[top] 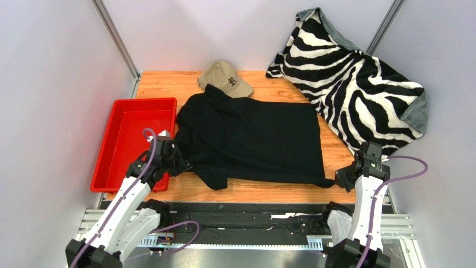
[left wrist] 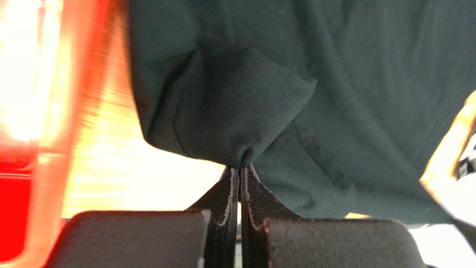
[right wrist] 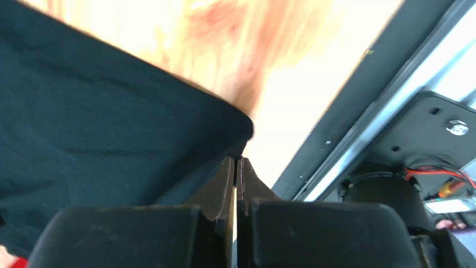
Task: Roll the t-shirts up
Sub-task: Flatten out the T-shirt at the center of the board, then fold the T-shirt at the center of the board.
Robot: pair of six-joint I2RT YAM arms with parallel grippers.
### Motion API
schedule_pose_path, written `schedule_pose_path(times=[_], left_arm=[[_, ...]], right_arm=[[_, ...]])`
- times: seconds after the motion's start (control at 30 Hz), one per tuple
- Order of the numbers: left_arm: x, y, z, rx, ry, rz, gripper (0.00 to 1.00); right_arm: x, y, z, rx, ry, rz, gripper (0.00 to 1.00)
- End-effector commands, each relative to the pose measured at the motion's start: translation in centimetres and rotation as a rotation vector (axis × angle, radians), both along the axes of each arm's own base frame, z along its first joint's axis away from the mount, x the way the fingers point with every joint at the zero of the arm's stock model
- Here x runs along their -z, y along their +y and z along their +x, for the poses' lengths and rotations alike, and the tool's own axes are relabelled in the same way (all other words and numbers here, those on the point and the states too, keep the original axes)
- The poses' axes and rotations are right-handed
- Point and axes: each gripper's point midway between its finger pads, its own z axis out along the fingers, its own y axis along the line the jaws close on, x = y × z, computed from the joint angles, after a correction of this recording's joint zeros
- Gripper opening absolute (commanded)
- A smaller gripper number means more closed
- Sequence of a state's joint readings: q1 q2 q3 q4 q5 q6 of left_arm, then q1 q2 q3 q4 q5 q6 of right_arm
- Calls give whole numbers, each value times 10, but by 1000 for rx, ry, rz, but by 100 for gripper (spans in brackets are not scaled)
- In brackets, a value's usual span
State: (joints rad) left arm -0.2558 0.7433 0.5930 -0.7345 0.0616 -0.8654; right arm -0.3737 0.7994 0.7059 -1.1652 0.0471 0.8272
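Observation:
The black t-shirt (top: pixel 251 139) lies spread on the wooden table, collar toward the left, hem toward the right. My left gripper (top: pixel 181 165) is shut on a pinch of the shirt's near left sleeve edge; in the left wrist view the cloth (left wrist: pixel 246 111) bunches right at the closed fingertips (left wrist: pixel 241 167). My right gripper (top: pixel 338 181) is shut on the shirt's near right hem corner; in the right wrist view the fabric (right wrist: pixel 112 134) runs into the closed fingertips (right wrist: pixel 237 162).
A red tray (top: pixel 139 139) stands at the table's left, next to my left gripper. A tan cap (top: pixel 226 78) lies behind the shirt. A zebra-striped blanket (top: pixel 352 84) is heaped at the back right. The table's front edge and metal rail (right wrist: pixel 357 111) are close to my right gripper.

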Motion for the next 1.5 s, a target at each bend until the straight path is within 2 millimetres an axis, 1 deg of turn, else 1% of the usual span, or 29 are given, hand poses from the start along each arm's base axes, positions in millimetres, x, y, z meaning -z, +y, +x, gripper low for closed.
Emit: schedule_pose_path(times=[0.0, 0.03, 0.07, 0.1, 0.17, 0.23, 0.33, 0.37, 0.43, 0.47, 0.5, 0.53, 0.6, 0.63, 0.67, 0.73, 0.77, 0.87, 0.97, 1.0, 1.07, 1.1, 1.17, 1.2, 1.23, 1.27, 1.33, 1.4, 1.47], left_arm=[[-15, 6, 6, -53, -29, 90, 0], [-13, 12, 1, -83, -6, 108, 0], [-15, 19, -1, -109, -12, 127, 0], [-19, 31, 0, -161, -42, 164, 0], [-21, 41, -4, -206, -48, 193, 0], [-22, 49, -4, -244, -56, 219, 0], [-26, 60, -2, -289, -38, 272, 0], [-32, 69, 3, -323, -46, 323, 0], [-41, 75, 13, -340, -71, 364, 0], [-48, 70, 27, -317, -76, 377, 0], [-50, 66, 34, -309, -82, 370, 0], [-48, 59, 43, -289, -58, 368, 0], [-45, 51, 55, -263, -46, 367, 0], [-40, 45, 62, -238, -13, 370, 0], [-37, 43, 66, -221, 3, 376, 0], [-33, 37, 72, -197, 36, 380, 0], [-32, 36, 73, -186, 39, 382, 0], [-39, 38, 71, -187, 14, 379, 0], [-49, 33, 64, -159, -26, 340, 0], [-56, 28, 58, -138, -54, 317, 0], [-62, 25, 49, -125, -77, 306, 0], [-69, 22, 42, -111, -112, 294, 0], [-72, 18, 29, -93, -119, 279, 0], [-79, 19, 24, -95, -143, 264, 0], [-80, 19, 18, -101, -142, 255, 0], [-78, 18, 9, -84, -133, 259, 0], [-79, 21, -1, -101, -150, 240, 0], [-74, 25, -11, -105, -143, 239, 0], [-72, 30, -16, -117, -136, 251, 0]], right_arm=[[-8, -3, -2, 7, -21, 4, 0], [-3, -3, -1, 2, -21, 8, 0], [-2, 3, 7, -16, -50, 46, 0], [0, 3, 8, -18, -48, 48, 0], [10, 0, 8, -33, -7, 47, 0], [13, -1, 10, -45, 17, 53, 0], [13, 2, 25, -87, 3, 62, 0], [11, 6, 36, -116, -5, 56, 0], [10, 11, 46, -154, 4, 37, 0], [9, 12, 58, -180, 30, -4, 0], [11, 15, 62, -193, 34, 2, 0], [11, 17, 71, -206, 16, 10, 0], [9, 15, 81, -215, 26, 9, 0], [7, 15, 85, -224, 23, -6, 0], [-1, 12, 94, -237, 4, -20, 0], [-12, 10, 103, -250, -21, -43, 0], [-22, 7, 109, -249, -46, -59, 0], [-37, -6, 108, -226, -57, -133, 0], [-40, -15, 98, -206, -25, -143, 0], [-42, -22, 90, -183, -13, -140, 0], [-47, -30, 83, -156, -27, -130, 0], [-50, -36, 77, -122, -38, -106, 0], [-65, -43, 70, -110, -84, -125, 0], [-69, -49, 62, -83, -80, -129, 0], [-81, -52, 59, -78, -108, -154, 0], [-87, -54, 55, -71, -118, -164, 0], [-96, -50, 48, -67, -148, -166, 0], [-97, -42, 45, -70, -164, -145, 0], [-97, -41, 39, -70, -172, -159, 0]])
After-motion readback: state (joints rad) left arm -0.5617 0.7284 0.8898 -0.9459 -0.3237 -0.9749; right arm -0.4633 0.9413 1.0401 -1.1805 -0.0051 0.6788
